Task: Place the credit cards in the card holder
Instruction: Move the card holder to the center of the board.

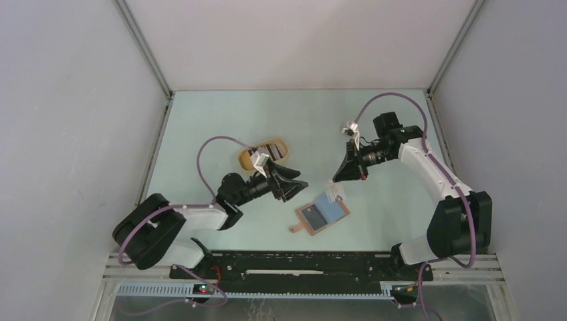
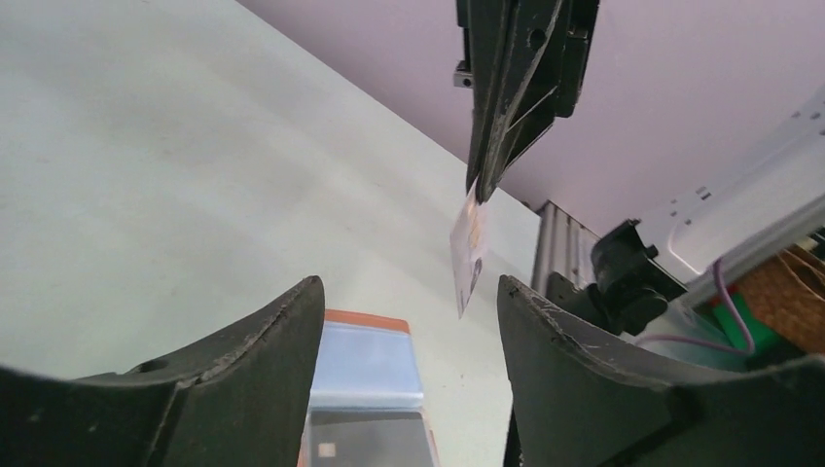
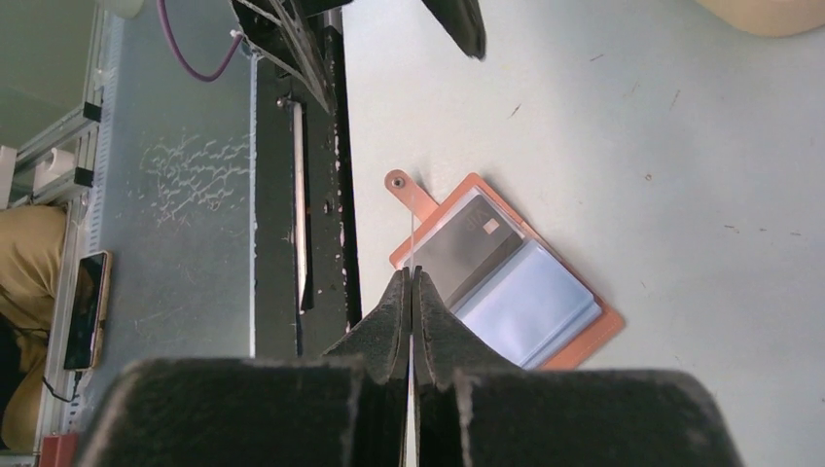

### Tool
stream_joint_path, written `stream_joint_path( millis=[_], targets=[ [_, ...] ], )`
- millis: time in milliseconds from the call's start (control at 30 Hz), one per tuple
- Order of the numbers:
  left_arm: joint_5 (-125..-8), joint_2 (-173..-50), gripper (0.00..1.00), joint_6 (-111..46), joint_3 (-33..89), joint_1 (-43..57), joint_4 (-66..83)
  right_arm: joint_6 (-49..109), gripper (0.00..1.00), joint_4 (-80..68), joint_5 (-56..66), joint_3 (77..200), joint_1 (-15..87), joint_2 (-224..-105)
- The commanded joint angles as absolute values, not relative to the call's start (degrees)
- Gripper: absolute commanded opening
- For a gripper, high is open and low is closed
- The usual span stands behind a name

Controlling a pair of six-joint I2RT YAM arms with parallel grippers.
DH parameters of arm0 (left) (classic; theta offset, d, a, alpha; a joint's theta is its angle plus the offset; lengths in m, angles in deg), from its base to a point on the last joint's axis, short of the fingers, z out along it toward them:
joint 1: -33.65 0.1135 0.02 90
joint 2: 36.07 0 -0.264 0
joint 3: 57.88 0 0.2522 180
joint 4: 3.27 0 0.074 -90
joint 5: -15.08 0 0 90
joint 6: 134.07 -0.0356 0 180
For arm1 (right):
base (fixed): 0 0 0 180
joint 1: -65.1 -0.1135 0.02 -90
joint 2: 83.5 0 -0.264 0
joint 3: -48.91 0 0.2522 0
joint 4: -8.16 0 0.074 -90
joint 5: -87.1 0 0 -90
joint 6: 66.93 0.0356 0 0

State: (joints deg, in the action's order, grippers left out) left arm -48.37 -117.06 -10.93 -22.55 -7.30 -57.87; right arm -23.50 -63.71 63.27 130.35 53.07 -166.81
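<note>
The card holder point(image 1: 321, 212) lay open and flat on the table point(image 1: 220, 120), between my two hands. It was a thin reddish-brown rectangle, smooth like leather. A small tab with a round snap stuck out from its left side. Next to that was a dark card point(image 1: 311, 215), grey and shiny, tucked in a clear plastic pocket. The right half was another clear pocket, pale blue and a bit cloudy.

Furthest left sat an oval tan tray point(image 1: 267, 155) with a rounded rim. Something striped lay in it, too small for me to tell. My left hand point(image 1: 294, 184) hung just beside the tray, to the left of the card holder. Its two black fingers point(image 2: 263, 341) stood apart and held nothing. They were rough and scuffed at the edges. The table was pale green, flat and dull, with tiny scratches.

My right hand point(image 1: 348, 175) hung over the far right corner of the card holder. Its fingers were pressed together on a thin white card point(image 1: 334, 192), which hung down on its edge. The card did not touch the holder.
</note>
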Motion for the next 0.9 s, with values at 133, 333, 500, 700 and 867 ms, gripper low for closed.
stream_joint_path(
  millis=[133, 333, 500, 700, 867],
  targets=[
    [-67.2, -105.9, 0.74, -14.3, -32.9, -10.1, -58.8, -14.3, 0.0, -54.8, 67.6, 127.5, 54.5, -168.8],
    [-84.3, -92.8, 0.82, -21.8, -33.2, -16.5, -45.2, -8.4, 0.0, -51.3, 64.9, 127.3, 52.3, -175.7],
    [-96.4, -87.9, 1.0, -22.9, -32.0, -20.0, -36.9, -3.0, 0.0, -46.8, 59.5, 126.3, 50.2, -178.7],
    [-93.0, -92.7, 0.93, -13.3, -34.0, -19.9, -42.1, -0.6, 0.0, -45.1, 57.2, 125.9, 49.5, -182.1],
    [-87.1, -102.7, 0.7, -7.1, -32.5, -21.8, -45.3, 1.4, 0.0, -44.0, 54.7, 125.8, 48.4, -184.7]
  ],
)
